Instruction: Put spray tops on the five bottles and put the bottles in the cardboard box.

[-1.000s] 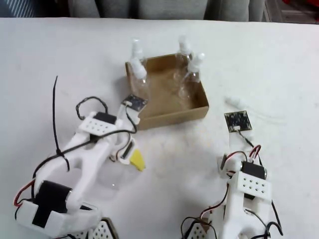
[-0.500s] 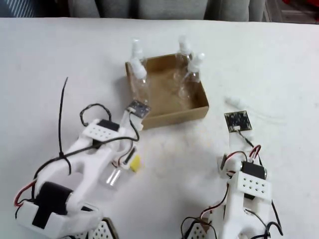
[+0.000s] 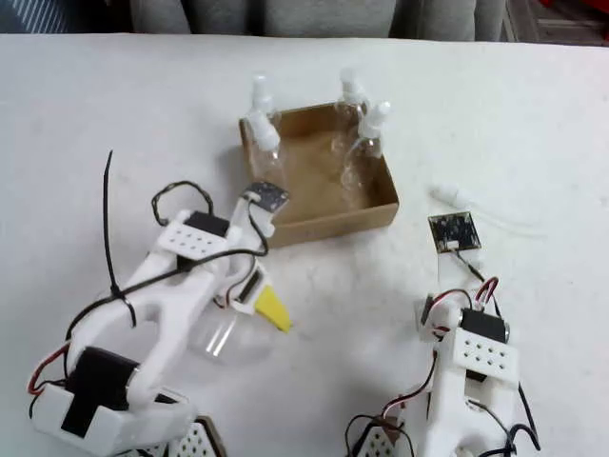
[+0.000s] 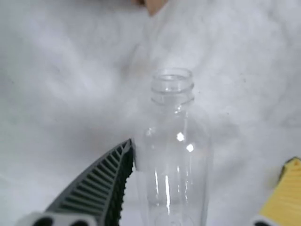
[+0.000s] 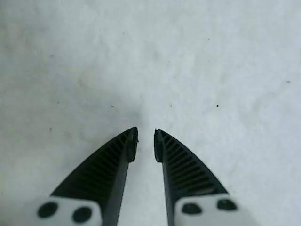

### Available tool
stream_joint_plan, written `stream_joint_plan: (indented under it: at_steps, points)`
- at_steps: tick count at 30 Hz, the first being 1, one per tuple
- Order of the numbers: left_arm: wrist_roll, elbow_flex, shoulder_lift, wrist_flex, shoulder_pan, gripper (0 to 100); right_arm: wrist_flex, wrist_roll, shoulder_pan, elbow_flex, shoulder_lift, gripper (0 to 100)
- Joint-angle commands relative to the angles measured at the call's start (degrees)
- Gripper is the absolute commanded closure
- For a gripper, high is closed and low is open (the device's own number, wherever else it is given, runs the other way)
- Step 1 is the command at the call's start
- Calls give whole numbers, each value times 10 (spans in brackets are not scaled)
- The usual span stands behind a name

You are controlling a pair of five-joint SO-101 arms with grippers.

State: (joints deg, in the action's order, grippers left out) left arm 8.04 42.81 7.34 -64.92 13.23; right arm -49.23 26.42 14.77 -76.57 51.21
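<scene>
A: Where the left gripper is lowered toward the table, what is found between its fingers?

B: A clear bottle is seen there, its neck open and nothing fitted on it. The jaws are spread wide about it. The black finger is laid against one side of the glass. The yellow finger is kept apart from the other side, so the bottle is flanked, not clamped.

A: And where is it placed with regard to the cardboard box?

B: In the high view it appears to be lying on the table on the near side of the box, apart from it. It is partly covered by the left arm.

A: What is kept at the box itself?

B: Four capped bottles are stood upright, each topped in white. One pair is set along the left wall, and another pair toward the far right corner. Whether the farthest left one is inside the wall or just behind it cannot be told.

A: Is anything left loose?

B: A spray top is laid on the table to the right of the box, with its thin tube trailed away from the cardboard.

A: And the right gripper?

B: Its fingers are drawn all but together, with a thin gap left at the tips. Nothing is held between them, and bare table is seen beneath. The right arm is placed at the table's near right, its front end near the loose spray top.
</scene>
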Motion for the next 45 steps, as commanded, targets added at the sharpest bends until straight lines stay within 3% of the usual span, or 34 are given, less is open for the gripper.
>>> stream_joint_plan:
  at_steps: [1,7,14,20,27,33,38,45]
  points:
    - [11,-14,6,23,8,555,8,4,7,4,5,968]
    - [13,33,6,95,9,598,8,4,7,4,5,968]
    - [15,90,11,149,41,983,8,4,7,4,5,968]
    - [-46,88,12,149,33,978,8,3,7,4,5,968]
    - [-266,70,13,151,21,980,5,-1,22,25,10,968]
    - [-295,69,14,196,-50,980,-95,13,81,190,3,965]
    - [-292,83,70,201,-93,980,-189,119,83,354,-86,965]
    - [-291,156,160,250,-103,980,-341,314,67,628,-367,963]
